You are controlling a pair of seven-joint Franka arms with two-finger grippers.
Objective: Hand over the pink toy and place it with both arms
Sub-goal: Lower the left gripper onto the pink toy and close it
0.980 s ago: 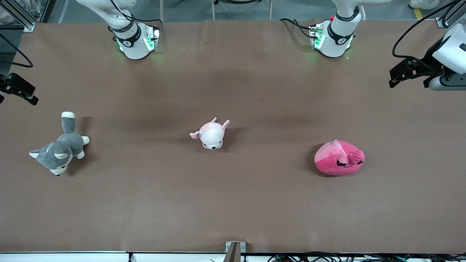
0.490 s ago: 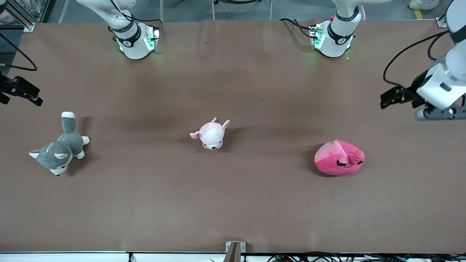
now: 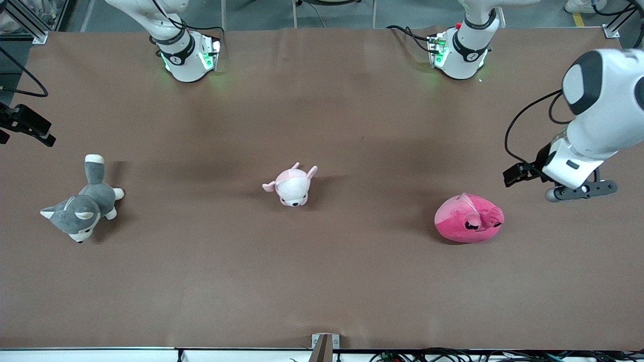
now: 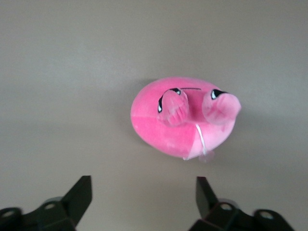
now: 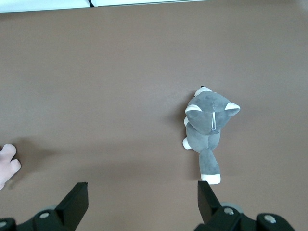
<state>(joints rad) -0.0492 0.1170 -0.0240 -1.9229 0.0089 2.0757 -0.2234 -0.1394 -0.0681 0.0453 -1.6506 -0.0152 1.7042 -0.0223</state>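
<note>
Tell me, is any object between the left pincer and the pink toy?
No. The open left pincer hangs over bare table beside the pink toy, with nothing visible between them.

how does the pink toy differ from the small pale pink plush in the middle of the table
The pink toy is hot pink with a lighter patch; the small pale pink plush is pale pink and white. The pink toy is a bigger, rounder blob, while the small plush has ears sticking out. The pink toy lies toward the left arm's end, with the open left claw above the table beside it; the small plush has no claw near. Both rest untouched on the table.
</note>
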